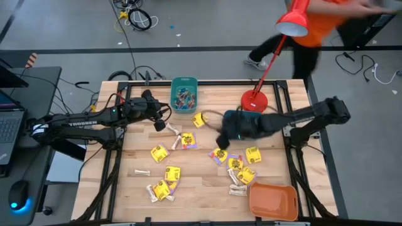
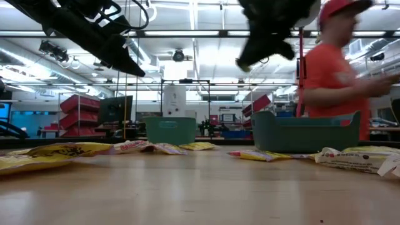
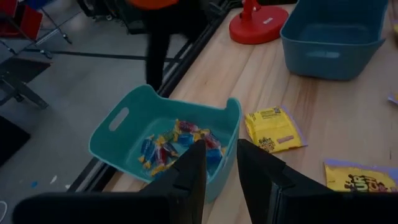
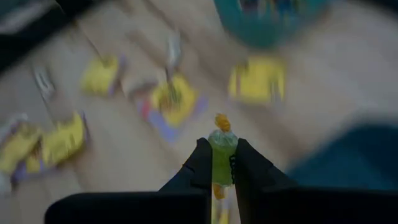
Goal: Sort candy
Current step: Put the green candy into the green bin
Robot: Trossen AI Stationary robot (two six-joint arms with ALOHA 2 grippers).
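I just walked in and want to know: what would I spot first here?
Probably the yellow candy packets scattered all over the wooden table. Next, the right tool in mid-air pinching a small green sweet. The left tool hangs part open beside a teal bin of colourful sweets.

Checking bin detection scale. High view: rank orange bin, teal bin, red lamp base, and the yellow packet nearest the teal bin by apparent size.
1. orange bin, largest.
2. teal bin.
3. red lamp base, close to the teal bin in footprint, so that pair is unsure.
4. yellow packet, clearly smallest.
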